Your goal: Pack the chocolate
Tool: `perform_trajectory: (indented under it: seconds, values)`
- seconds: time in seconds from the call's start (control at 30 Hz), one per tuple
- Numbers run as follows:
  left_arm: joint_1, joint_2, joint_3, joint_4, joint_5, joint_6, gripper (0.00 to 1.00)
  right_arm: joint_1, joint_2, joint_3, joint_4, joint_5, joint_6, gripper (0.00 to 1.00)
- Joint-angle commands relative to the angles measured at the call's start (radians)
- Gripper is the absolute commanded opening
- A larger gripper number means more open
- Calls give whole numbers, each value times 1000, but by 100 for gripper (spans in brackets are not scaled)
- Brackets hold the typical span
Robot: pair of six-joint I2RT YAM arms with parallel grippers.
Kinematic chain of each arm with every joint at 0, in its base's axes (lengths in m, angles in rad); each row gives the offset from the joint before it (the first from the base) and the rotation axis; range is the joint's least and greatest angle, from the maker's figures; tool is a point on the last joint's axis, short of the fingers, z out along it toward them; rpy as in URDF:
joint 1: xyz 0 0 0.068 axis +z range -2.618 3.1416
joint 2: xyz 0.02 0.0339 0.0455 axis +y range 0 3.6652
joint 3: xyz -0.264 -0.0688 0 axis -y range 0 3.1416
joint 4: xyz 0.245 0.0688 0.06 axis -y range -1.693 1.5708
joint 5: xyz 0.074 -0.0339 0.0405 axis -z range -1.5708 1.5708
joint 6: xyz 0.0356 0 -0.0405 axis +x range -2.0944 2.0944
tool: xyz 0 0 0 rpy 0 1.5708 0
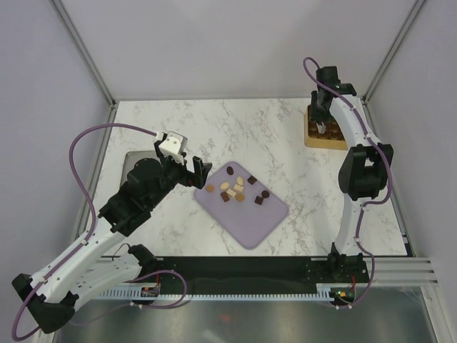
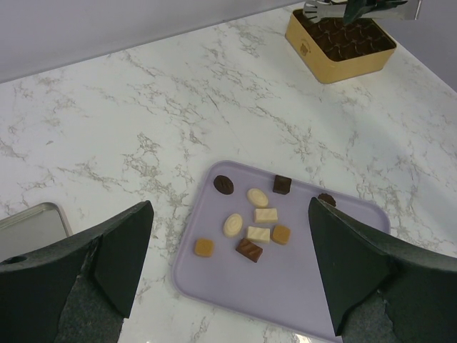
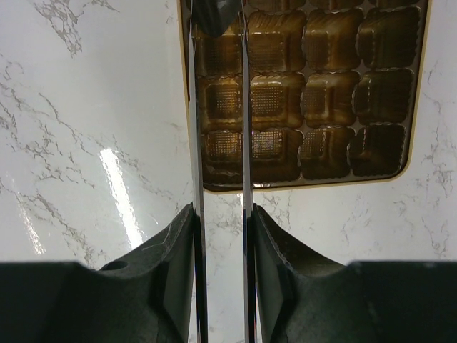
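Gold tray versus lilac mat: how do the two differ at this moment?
The gold tray has walls and a grid of brown cups; the lilac mat is flat. The chocolates lie loose on the mat, while the tray cups in view look empty. The tray sits at the far right, the mat near the middle. Both rest on the marble table.

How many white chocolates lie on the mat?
4, clustered on the mat: an oval, a bar just below it, a second oval lower still, a second bar beside that. None seems hidden.

White marble table: lilac mat centre, gold tray far right, grey metal tray left.
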Motion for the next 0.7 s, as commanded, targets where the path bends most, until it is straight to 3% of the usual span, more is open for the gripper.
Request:
perform_trajectory:
  seconds: [0.0,0.33,0.67]
  values:
    - [-6,-1,11,22,-7,36,97,-4,11,58,20,-3,-15,34]
    - [-6,-4,10,22,-8,38,97,-8,34,71,35,-5,-23,36]
    - [-6,-5,11,22,-12,39,97,-11,57,94,38,4,-30,44]
